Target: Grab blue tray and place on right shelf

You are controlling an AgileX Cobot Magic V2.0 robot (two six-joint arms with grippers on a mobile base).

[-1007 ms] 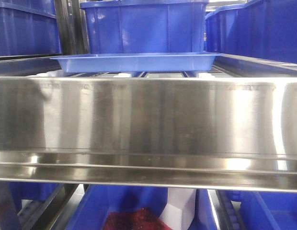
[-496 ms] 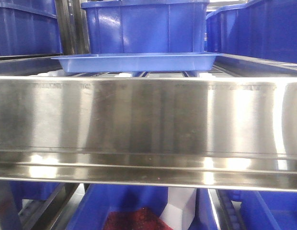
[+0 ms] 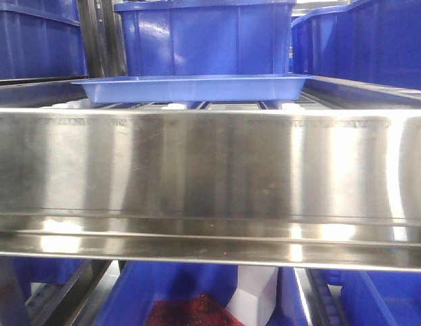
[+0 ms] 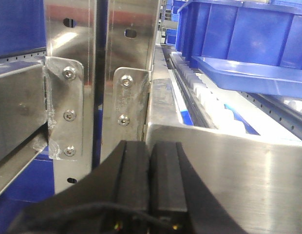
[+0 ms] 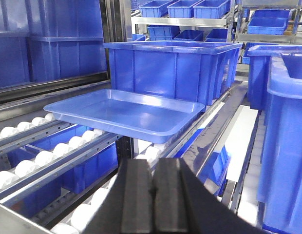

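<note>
At far left, the left gripper [image 4: 150, 185] has its black pads pressed together on nothing, hanging beside the bolted steel upright [image 4: 73, 87] of the rack. Moving right, the blue tray [image 5: 124, 114] rests on the white roller tracks [image 5: 53, 153] of the right shelf [image 3: 210, 170], just behind the broad front rail, with a deep blue storage bin [image 5: 170, 68] directly behind it and apparently close to its back rim. The tray looks level and fully carried by the rollers, so the placing seems done. Farther right, the right gripper [image 5: 152, 195] also has its pads closed together and empty, sitting low in front of the tray's near edge — apart from it, not touching.

What remains, I judge, is a clean retreat: both arms should draw straight back, clear of the rail, without brushing the flared rim — rollers would let the tray slide at a light nudge.
</note>
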